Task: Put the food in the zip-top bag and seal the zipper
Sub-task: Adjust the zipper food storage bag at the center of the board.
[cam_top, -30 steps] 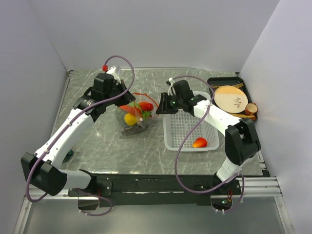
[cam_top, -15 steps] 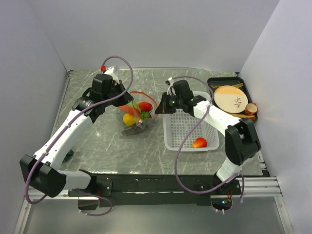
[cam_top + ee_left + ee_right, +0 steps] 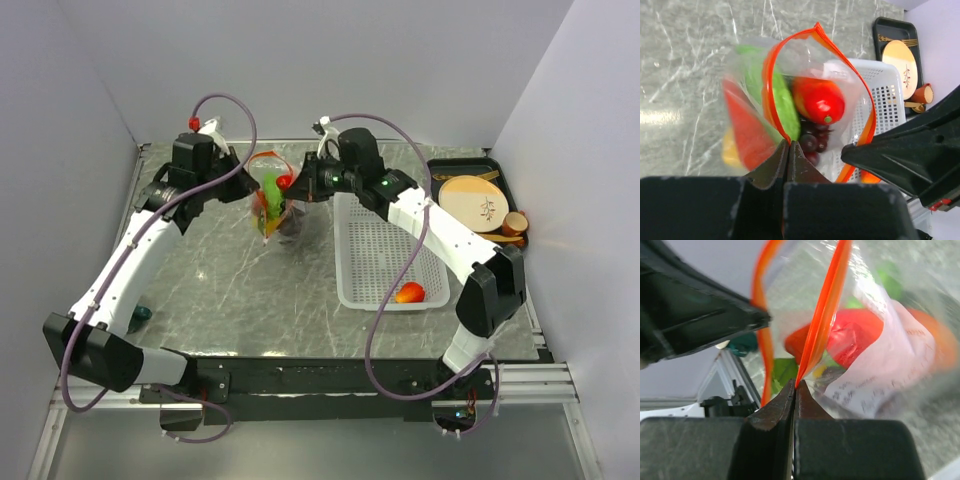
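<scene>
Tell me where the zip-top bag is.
In the top view the zip-top bag is held at rear centre, pinched by its zipper between the left hand and right hand, just left of the white basket.

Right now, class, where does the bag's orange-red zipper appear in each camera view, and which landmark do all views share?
Top external: zipper, a small loop at upper centre.
Left wrist: zipper, a wide open loop filling the centre.
Right wrist: zipper, a strip running from top centre down to the middle.
Shared landmark: the red food piece.
</scene>
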Action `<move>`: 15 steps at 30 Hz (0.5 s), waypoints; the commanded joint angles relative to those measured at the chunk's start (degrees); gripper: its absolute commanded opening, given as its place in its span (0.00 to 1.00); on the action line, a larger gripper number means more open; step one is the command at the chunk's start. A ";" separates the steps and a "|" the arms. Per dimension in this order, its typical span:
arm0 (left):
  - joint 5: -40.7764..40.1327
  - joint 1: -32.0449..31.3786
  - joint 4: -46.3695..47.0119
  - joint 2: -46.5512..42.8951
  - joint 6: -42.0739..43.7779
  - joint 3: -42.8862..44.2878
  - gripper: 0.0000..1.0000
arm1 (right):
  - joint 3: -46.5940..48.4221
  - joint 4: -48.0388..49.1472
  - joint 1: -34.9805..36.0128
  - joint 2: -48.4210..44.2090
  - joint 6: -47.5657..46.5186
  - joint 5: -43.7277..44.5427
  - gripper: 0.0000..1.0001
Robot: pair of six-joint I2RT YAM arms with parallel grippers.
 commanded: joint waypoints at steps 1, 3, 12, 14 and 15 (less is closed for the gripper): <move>1.35 0.31 -0.53 -0.38 -1.58 1.84 0.01 | 5.42 -3.64 0.77 2.49 -0.55 0.62 0.00; 0.74 0.31 -5.63 0.51 -0.61 5.63 0.01 | 7.48 -5.34 1.21 3.30 -1.43 0.16 0.00; -2.97 1.54 -8.65 -4.06 2.29 7.78 0.01 | 6.73 -8.95 1.12 11.30 1.12 -2.83 0.02; 0.45 1.54 -6.46 -3.54 1.94 4.96 0.01 | 2.58 -4.30 1.03 10.25 3.04 -2.29 0.02; 0.91 1.54 -5.32 -2.32 1.42 0.42 0.01 | 1.78 -4.29 0.95 10.41 2.97 -2.73 0.02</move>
